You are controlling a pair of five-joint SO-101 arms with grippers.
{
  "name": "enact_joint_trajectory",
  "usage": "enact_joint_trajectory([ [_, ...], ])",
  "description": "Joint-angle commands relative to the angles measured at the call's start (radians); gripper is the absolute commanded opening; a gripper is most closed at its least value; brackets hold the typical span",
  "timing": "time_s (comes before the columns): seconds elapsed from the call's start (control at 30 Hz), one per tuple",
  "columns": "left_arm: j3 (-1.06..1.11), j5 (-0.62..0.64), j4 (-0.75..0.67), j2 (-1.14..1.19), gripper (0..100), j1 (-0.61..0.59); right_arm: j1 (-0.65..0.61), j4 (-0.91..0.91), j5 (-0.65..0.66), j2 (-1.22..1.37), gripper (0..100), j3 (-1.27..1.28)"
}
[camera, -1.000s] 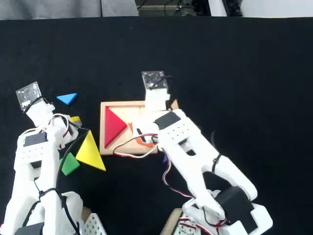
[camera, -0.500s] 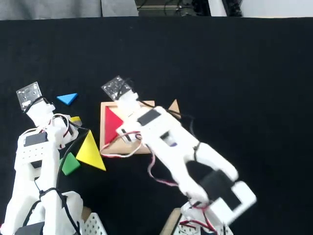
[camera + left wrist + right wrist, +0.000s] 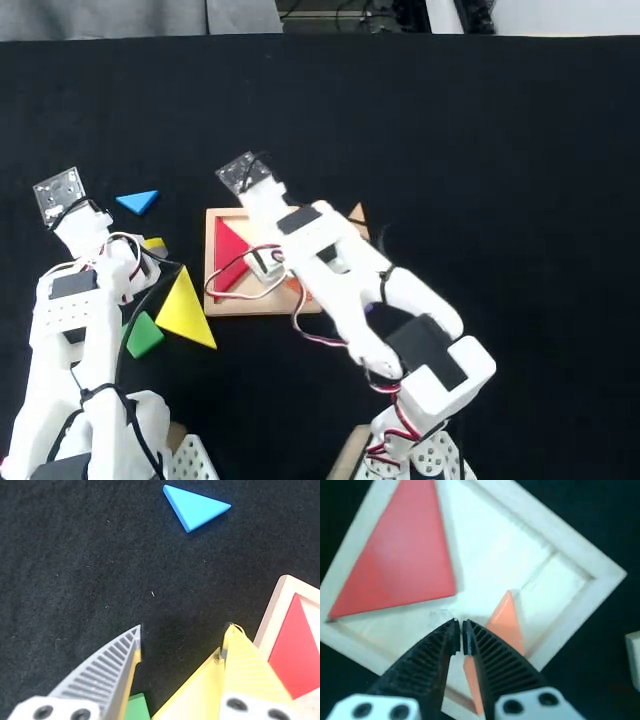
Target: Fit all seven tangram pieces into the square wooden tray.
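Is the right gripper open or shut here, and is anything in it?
Shut, empty: the right gripper has its fingers nearly meeting with nothing between them, over the tray beside the orange piece.

Your table [image 3: 500, 150] is plain black, and the square tray [image 3: 600, 587] is pale, unpainted wood with a faint grain. The tangram pieces you can see are all flat, solid colours with no pattern: a red triangle [image 3: 405, 560], an orange piece [image 3: 506, 622], a blue triangle [image 3: 195, 507], a yellow triangle [image 3: 185, 308], a green piece [image 3: 143, 336] and a tan triangle [image 3: 355, 213]. Your left arm [image 3: 70, 320] and right arm [image 3: 350, 280] are white; the left gripper [image 3: 183, 629] has one grey ribbed finger [image 3: 107, 675] and one finely striped yellow finger [image 3: 245, 665], while the right gripper [image 3: 459, 625] has black ribbed fingers [image 3: 495, 657].
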Motion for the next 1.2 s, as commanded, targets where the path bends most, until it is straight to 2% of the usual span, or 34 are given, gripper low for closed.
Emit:
enact_joint_trajectory([
  [0.0, -0.002, -0.002, -0.011, -0.018, 26, 0.012, 0.046, 0.002, 0.009, -0.008, 1.1, -0.059],
  [0.33, -0.002, -0.002, -0.011, -0.018, 26, 0.012, 0.066, 0.009, 0.008, -0.01, 1.1, -0.056],
  [0.47, -0.002, -0.002, -0.011, -0.02, 26, 0.012, 0.068, 0.011, 0.008, -0.09, 1.1, -0.058],
  [0.67, -0.002, -0.002, -0.011, -0.02, 26, 0.012, 0.155, 0.002, 0.014, -0.257, 1.1, 0.013],
  [0.93, -0.002, -0.002, -0.017, -0.014, 26, 0.007, 0.244, 0.003, 0.015, -0.292, 1.1, 0.073],
  [1.03, -0.001, -0.003, -0.017, -0.012, 26, 0.012, 0.322, 0.04, 0.017, -0.318, 1.1, 0.091],
  [1.17, 0.012, -0.003, -0.031, -0.014, 26, 0.012, 0.371, 0.199, 0.017, -0.433, 1.1, 0.137],
])
